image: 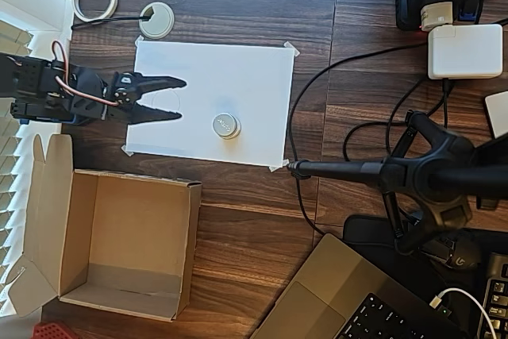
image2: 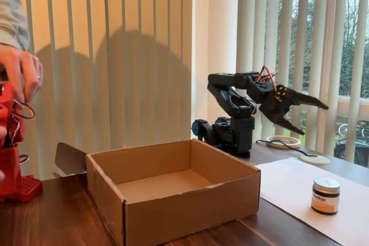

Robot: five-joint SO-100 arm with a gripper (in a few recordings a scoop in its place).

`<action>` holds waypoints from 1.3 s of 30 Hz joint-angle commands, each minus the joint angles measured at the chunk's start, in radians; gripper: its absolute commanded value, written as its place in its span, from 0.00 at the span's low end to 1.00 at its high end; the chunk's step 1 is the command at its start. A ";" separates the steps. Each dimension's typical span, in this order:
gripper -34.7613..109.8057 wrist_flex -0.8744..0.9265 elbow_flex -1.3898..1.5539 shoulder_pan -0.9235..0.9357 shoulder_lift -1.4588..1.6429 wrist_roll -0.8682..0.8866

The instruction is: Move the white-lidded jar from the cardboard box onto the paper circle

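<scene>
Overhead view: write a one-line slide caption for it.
White-lidded jar standing on the taped white sheet, cardboard box empty, open gripper raised beside the sheet's left edge.

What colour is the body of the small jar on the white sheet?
Dark brown-black, with a pale label, under the silver-white lid of the small round jar; the fixed view shows it best.

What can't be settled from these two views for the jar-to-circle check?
- Pencil circle: only faintly visible in the overhead view; under the white-lidded jar no outline shows.
- Jar label: too small in the fixed view.
- Cardboard box: outer flap cut by the overhead view's left edge.
</scene>
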 commanded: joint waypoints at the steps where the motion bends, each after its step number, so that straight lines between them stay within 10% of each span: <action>1: 0.47 0.144 0.041 -0.021 0.170 0.218; 14: 0.25 0.489 0.210 -0.028 0.388 0.397; 39: 0.24 0.634 0.221 -0.080 0.534 0.399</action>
